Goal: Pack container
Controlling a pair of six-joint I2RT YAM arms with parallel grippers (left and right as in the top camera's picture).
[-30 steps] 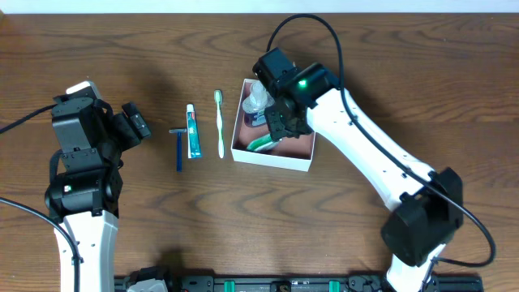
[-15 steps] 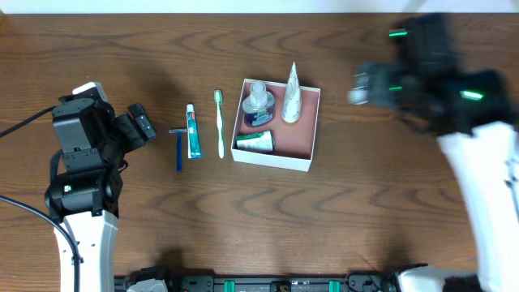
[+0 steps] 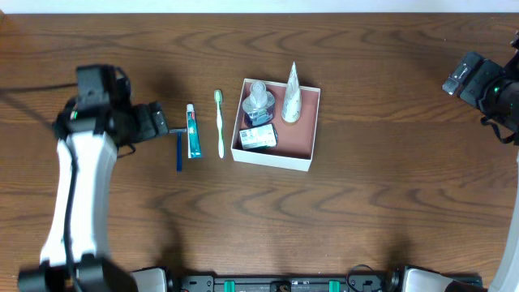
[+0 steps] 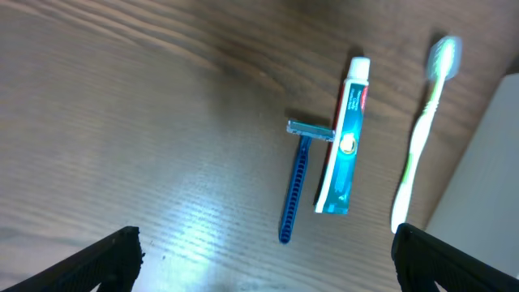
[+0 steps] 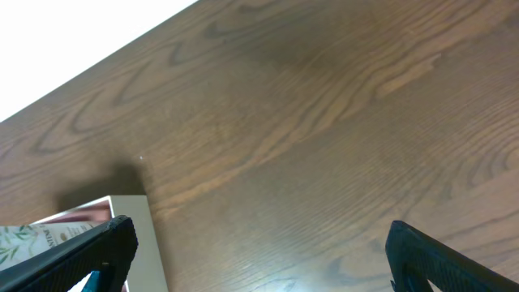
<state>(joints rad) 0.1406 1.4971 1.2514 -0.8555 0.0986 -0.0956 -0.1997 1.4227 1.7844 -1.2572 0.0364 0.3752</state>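
Your left pincer, spread wide over razor, toothpaste tube and toothbrush rowed beside the part-filled container, probably lines up a pick; right pincer, also apart, waits clear.

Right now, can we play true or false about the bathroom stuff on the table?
1. The toothbrush is inside the container. False: it lies on the table, left of the container.
2. The razor lies right beside the toothpaste. True.
3. The left gripper is holding the razor. False: it is open and empty, above the table near the razor.
4. The container has things in it, such as a bottle and a small carton. True.
5. The right gripper is reaching into the container. False: it is open and far off at the table's right edge.
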